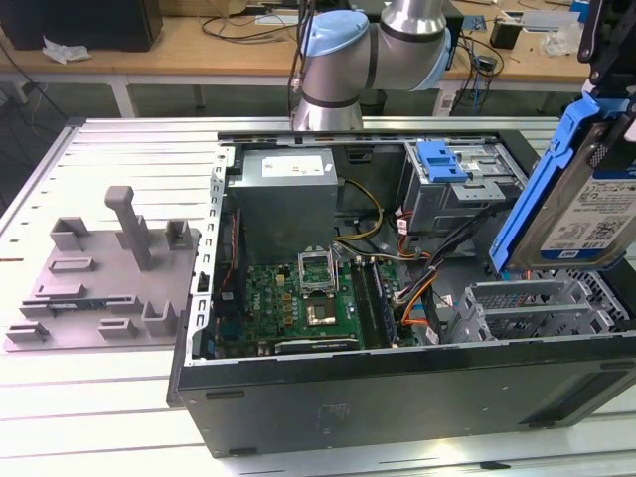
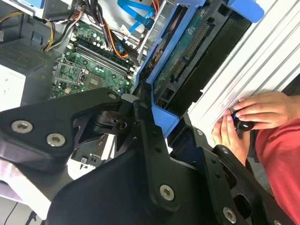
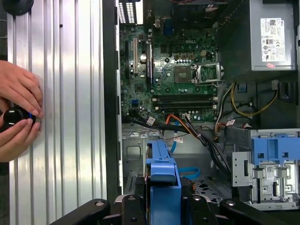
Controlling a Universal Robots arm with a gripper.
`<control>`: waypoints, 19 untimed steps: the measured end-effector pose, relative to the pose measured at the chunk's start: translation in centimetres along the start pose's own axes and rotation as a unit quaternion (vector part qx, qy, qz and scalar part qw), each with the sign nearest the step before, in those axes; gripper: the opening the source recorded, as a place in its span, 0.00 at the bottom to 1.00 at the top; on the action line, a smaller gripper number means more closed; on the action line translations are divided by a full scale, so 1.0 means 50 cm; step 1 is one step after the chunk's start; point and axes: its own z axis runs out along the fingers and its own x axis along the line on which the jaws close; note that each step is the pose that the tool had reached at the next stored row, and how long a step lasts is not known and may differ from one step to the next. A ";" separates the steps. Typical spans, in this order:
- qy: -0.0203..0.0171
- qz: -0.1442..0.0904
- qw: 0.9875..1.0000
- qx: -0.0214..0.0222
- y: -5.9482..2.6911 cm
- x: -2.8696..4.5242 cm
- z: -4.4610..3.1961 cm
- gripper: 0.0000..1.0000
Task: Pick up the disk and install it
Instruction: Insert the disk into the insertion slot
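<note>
Closest to the lens in the first wrist view, your gripper (image 3: 163, 208) has its black fingers closed narrowly on the disk (image 1: 594, 189), one on either side of its blue carrier. You see the disk at three o'clock in the exterior view, lifted over the open computer case (image 1: 397, 397). It stands on edge and tilted, with a silver metal face, a white-and-blue label and a blue plastic frame. Beneath everything runs a ribbed aluminium table (image 1: 129, 149). The case lies on its side at centre, its motherboard (image 1: 298, 298) exposed. A grey moulded fixture (image 1: 109, 268) sits at nine o'clock. A wooden bench (image 1: 199, 45) crosses twelve o'clock. Two hands (image 3: 21, 91) cup a small black knob (image 3: 14, 118) on the table beside the case.
</note>
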 end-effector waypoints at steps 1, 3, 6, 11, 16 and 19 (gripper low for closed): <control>0.000 0.000 1.000 0.000 0.000 -0.002 0.000 0.36; 0.000 0.000 1.000 0.000 0.000 -0.006 0.001 0.36; 0.000 -0.001 1.000 0.000 0.000 -0.011 0.002 0.36; 0.000 -0.003 1.000 0.000 0.000 -0.016 0.003 0.36; 0.000 -0.003 1.000 0.000 0.000 -0.016 0.003 0.36; 0.000 -0.003 1.000 0.000 0.000 -0.016 0.004 0.36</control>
